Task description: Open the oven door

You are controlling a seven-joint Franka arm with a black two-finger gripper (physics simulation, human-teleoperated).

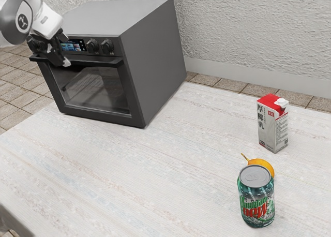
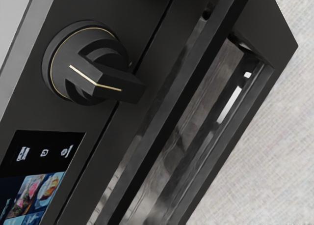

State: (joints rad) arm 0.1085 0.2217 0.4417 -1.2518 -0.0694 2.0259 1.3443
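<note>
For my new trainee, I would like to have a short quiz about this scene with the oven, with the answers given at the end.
1. Multiple choice. In the exterior view, which part of the oven door does the end effector appear nearest to?
a) lower edge
b) handle
c) lower corner beside the oven's side wall

2. True or false. The oven door hangs wide open.

3. Short answer. In the exterior view, which thing partly hides the yellow-orange fruit?

Key: 1. b; 2. false; 3. the Mountain Dew can.
</note>
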